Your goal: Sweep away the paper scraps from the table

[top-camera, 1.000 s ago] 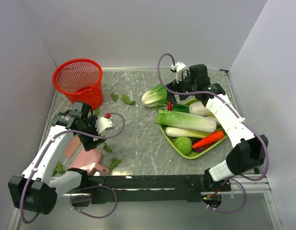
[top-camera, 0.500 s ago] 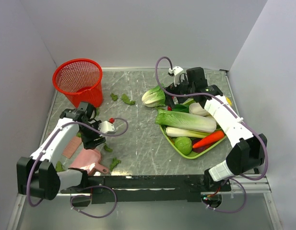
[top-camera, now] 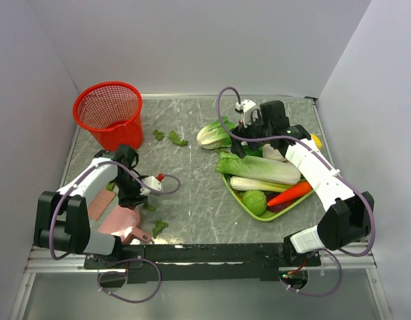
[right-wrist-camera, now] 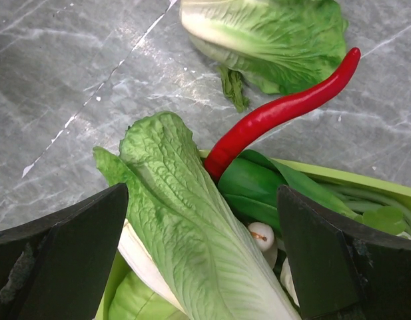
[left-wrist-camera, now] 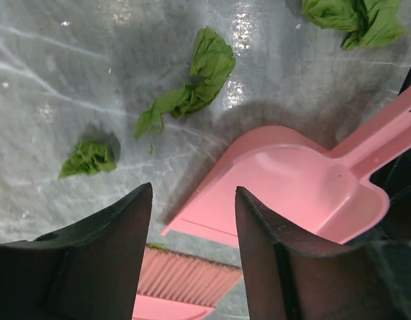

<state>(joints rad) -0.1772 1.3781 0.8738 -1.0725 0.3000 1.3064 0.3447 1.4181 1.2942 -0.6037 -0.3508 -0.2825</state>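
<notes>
Small dark green paper scraps lie on the grey marble table (top-camera: 192,183): two near the basket (top-camera: 158,135) (top-camera: 176,139) and two by the dustpan (top-camera: 158,227) (top-camera: 150,207). The left wrist view shows paper scraps (left-wrist-camera: 192,83) (left-wrist-camera: 88,159) (left-wrist-camera: 355,17) beyond a pink dustpan (left-wrist-camera: 292,180). My left gripper (top-camera: 130,195) (left-wrist-camera: 193,193) hangs open, jaws partly narrowed, above the dustpan's lip and the pink brush (left-wrist-camera: 185,280) (top-camera: 98,203), holding nothing. My right gripper (top-camera: 245,141) (right-wrist-camera: 204,193) stands wide open over a pale cabbage (right-wrist-camera: 192,247) in the tray.
A red mesh basket (top-camera: 108,110) stands at the back left. A lime green tray (top-camera: 240,201) (right-wrist-camera: 338,175) on the right holds toy vegetables, with a red chili (right-wrist-camera: 278,113) on its rim. Another cabbage (top-camera: 214,133) (right-wrist-camera: 272,33) lies on the table behind it.
My left arm has drawn in and turned down over the brush and dustpan, its jaws narrowing. My right gripper has shifted slightly over the tray, still wide open.
</notes>
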